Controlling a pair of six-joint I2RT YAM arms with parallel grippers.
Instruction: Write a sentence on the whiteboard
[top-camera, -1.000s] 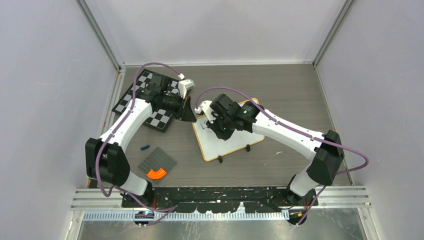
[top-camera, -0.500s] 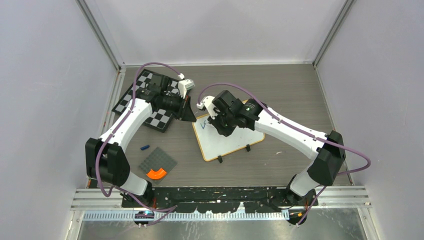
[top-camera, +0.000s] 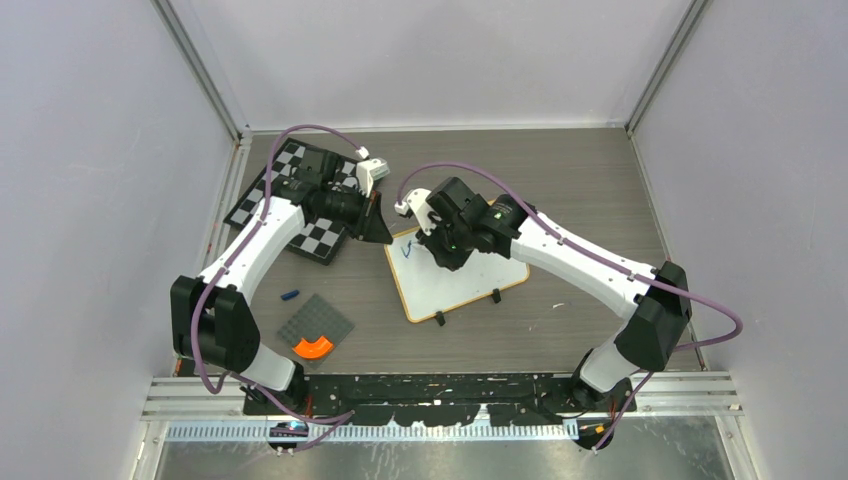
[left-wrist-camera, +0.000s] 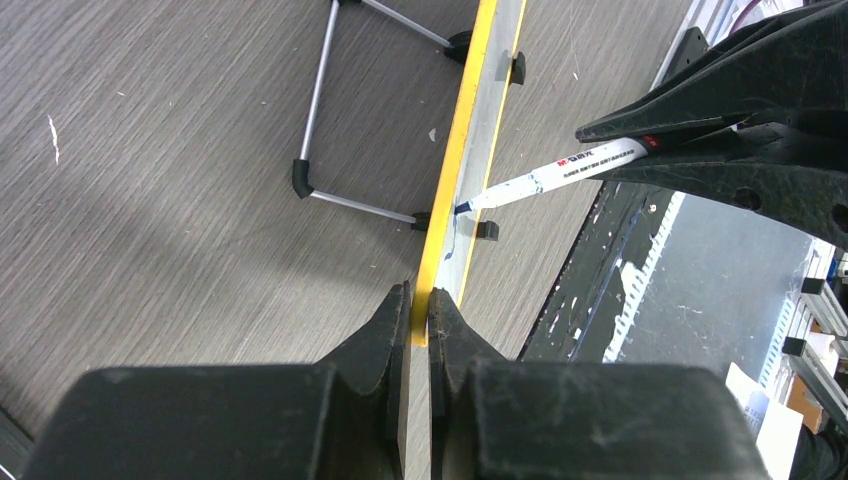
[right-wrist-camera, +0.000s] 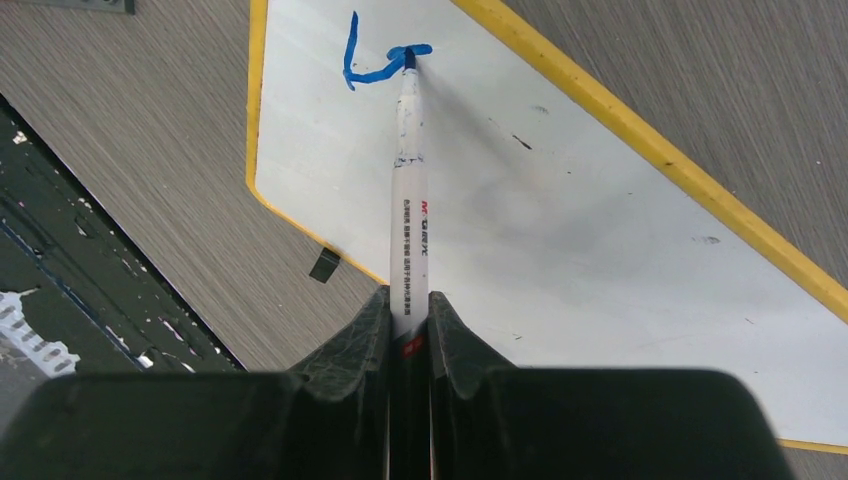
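My right gripper is clenched on a slim white marker, a smooth round barrel with small print along its side. Its long axis runs straight out ahead of the fingers, and its blue tip presses on the whiteboard at the end of a short blue stroke. The board is a glossy white rectangle in a yellowish frame with rounded corners. It stands tilted on the grey wood-grain table, directly under the right gripper and just ahead of the left one. Its long axis slants from the left gripper towards the right arm, and its two black clip feet sit on the edge nearest the arm bases. My left gripper is pinched tight on the board's thin frame edge at a corner. The left arm reaches forward and bends inward at the wrist, and the right arm stretches across with its wrist tipped down over the board. Behind the left hand lies a checkered chessboard.
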